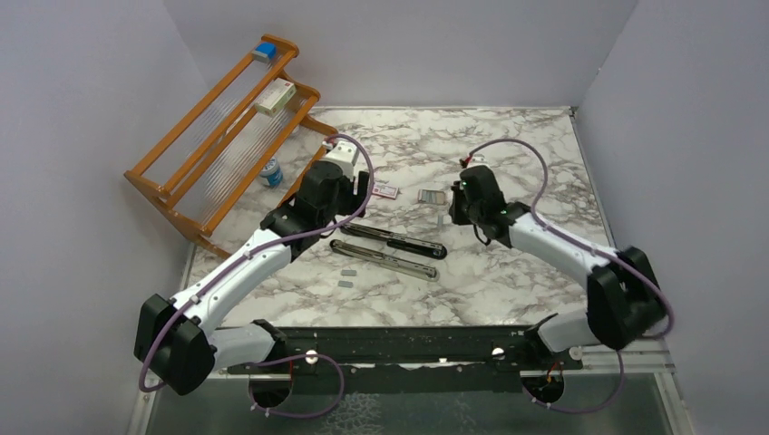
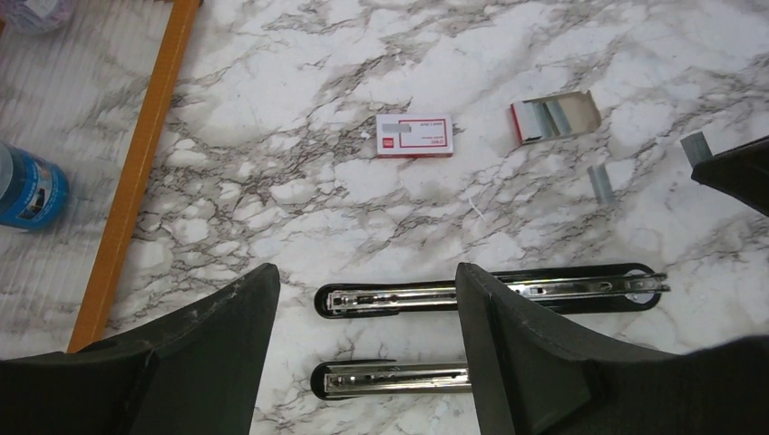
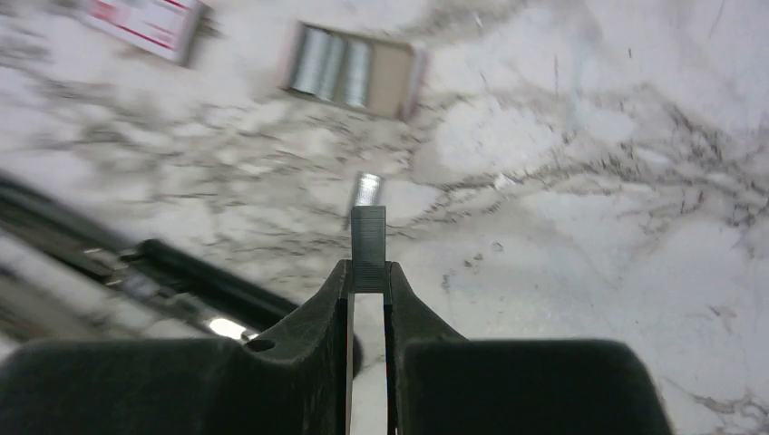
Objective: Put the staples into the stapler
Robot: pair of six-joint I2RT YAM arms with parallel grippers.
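Note:
A black and a grey stapler (image 1: 390,239) lie opened on the marble as two long bars with silver rails, side by side (image 2: 544,288) (image 2: 390,379). My left gripper (image 2: 365,272) is open and empty above their left ends; it also shows in the top view (image 1: 343,210). My right gripper (image 3: 368,267) is shut on a short grey staple strip (image 3: 368,245), held above the table right of the staplers (image 1: 452,214). Another loose strip (image 3: 367,190) lies just beyond it. The grey tray (image 2: 555,118) holding staples and the red-and-white packet (image 2: 414,136) lie behind the staplers.
A wooden rack (image 1: 218,136) stands at the back left with a blue-capped bottle (image 1: 269,172) and a white-and-green box (image 1: 277,95). Two small grey strips (image 1: 345,276) lie in front of the staplers. Walls close in the table on the left, back and right.

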